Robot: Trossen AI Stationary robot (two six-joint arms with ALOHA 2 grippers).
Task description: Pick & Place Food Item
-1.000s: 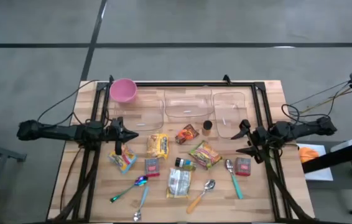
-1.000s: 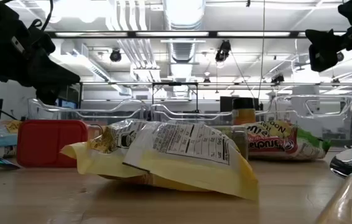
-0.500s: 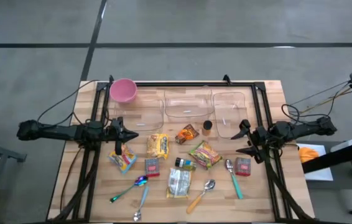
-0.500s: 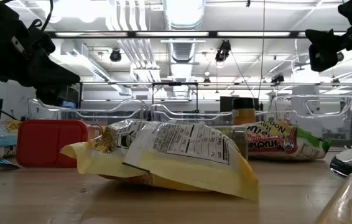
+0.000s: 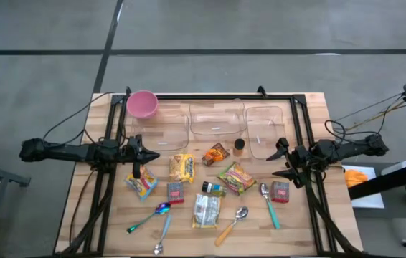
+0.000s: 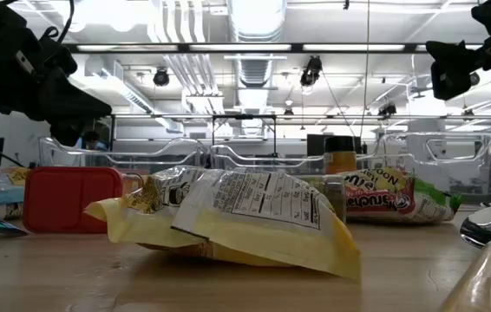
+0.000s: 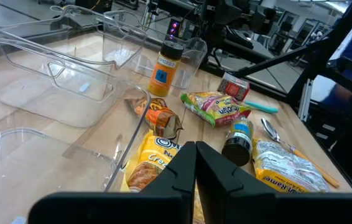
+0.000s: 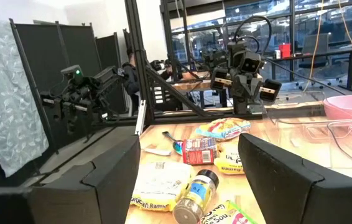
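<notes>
Several food items lie flat on the wooden table between my two arms: a yellow packet [image 5: 182,168], an orange packet [image 5: 216,154], a green-and-red noodle packet [image 5: 236,178], a pale ramen packet [image 5: 206,210], a colourful packet [image 5: 140,184], two small red boxes [image 5: 176,192] [image 5: 280,191], an upright spice bottle [image 5: 238,146] and a small bottle on its side [image 5: 214,188]. My left gripper [image 5: 154,155] hovers shut at the table's left, short of the yellow packet [image 7: 157,158]. My right gripper [image 5: 277,159] hovers open at the right, with nothing between its fingers [image 8: 191,180].
Three clear plastic containers [image 5: 167,130] [image 5: 217,120] [image 5: 266,131] stand in a row along the far side, with a pink bowl [image 5: 143,104] at the far left corner. Spoons [image 5: 149,217] [image 5: 233,223] [image 5: 268,204] lie near the front edge. A black frame [image 5: 300,115] borders the table.
</notes>
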